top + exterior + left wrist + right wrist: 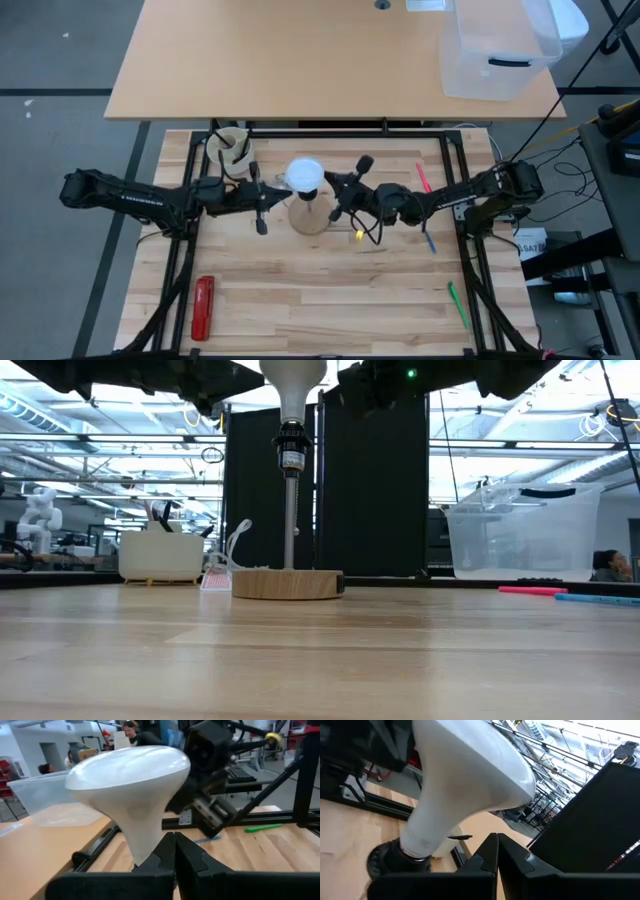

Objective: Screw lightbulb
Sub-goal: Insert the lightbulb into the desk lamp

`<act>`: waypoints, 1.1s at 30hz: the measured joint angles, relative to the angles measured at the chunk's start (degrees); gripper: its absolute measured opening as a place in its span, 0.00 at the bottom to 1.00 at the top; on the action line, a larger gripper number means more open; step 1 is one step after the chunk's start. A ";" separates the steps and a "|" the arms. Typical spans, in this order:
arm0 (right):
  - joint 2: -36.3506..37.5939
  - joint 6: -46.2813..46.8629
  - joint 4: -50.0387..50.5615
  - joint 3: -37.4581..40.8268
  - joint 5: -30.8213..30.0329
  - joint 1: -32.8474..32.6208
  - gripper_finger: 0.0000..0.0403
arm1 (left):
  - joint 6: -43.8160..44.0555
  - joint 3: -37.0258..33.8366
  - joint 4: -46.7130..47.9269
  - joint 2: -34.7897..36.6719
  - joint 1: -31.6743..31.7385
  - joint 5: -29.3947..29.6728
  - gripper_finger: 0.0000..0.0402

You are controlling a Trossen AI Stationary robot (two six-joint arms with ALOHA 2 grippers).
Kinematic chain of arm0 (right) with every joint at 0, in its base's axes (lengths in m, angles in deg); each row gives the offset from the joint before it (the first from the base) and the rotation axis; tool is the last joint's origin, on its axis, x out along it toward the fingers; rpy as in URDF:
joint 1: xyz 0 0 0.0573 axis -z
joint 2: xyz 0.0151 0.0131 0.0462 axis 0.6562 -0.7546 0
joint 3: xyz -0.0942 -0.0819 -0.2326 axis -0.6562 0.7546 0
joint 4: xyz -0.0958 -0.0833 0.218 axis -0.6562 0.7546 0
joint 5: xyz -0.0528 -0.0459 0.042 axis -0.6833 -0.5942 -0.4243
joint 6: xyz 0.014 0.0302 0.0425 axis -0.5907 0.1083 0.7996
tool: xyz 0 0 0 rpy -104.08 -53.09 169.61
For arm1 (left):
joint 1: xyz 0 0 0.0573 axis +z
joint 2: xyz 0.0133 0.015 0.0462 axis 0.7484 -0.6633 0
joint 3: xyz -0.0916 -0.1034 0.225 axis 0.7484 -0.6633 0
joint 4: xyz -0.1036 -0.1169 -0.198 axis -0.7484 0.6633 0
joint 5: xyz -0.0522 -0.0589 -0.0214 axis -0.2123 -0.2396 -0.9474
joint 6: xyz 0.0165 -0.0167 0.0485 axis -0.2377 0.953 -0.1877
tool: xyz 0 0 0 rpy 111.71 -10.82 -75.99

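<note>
The white lightbulb (304, 174) sits upright with its base in the black socket (291, 450) on a thin pole above the round wooden disc (287, 582), mid-table. My left gripper (175, 845) is shut and points level at the bulb from the table's left; its tips are by the tapering neck. My right gripper (497, 842) is also shut. It points level from the table's right, just beside the neck, with a strip of background showing between it and the bulb. In the high view the two grippers (280, 186) (332, 186) flank the bulb. My left gripper's shut fingertips (161, 851) stand right at the bulb's narrow neck (142, 845), coming level from the table's left. Whether they touch the neck I cannot tell, since the fingers themselves cover that spot.
A clear plastic bin (495, 50) stands on the far table. A cream holder (230, 145) sits at the back left and a red tool (203, 305) at the near left. Pink (423, 178), blue (428, 240) and green (457, 305) pens lie on the right. Black frame rails (470, 250) border the board.
</note>
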 joint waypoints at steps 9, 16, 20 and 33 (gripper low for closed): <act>0.00 -2.75 -2.80 0.02 -0.16 0.74 0.00 | -1.37 0.00 -3.97 0.04 0.02 -0.95 0.00; 0.00 -4.46 -5.00 0.00 -0.39 1.22 0.00 | -1.57 0.00 -4.74 0.04 0.03 -0.97 0.00; 0.01 -5.20 -5.92 0.00 -0.45 1.37 0.00 | -1.67 0.00 -6.11 0.07 0.21 -0.97 0.00; 0.00 -7.58 -7.80 -0.02 -0.33 1.20 0.00 | -1.93 0.00 -6.32 0.59 0.26 2.01 0.00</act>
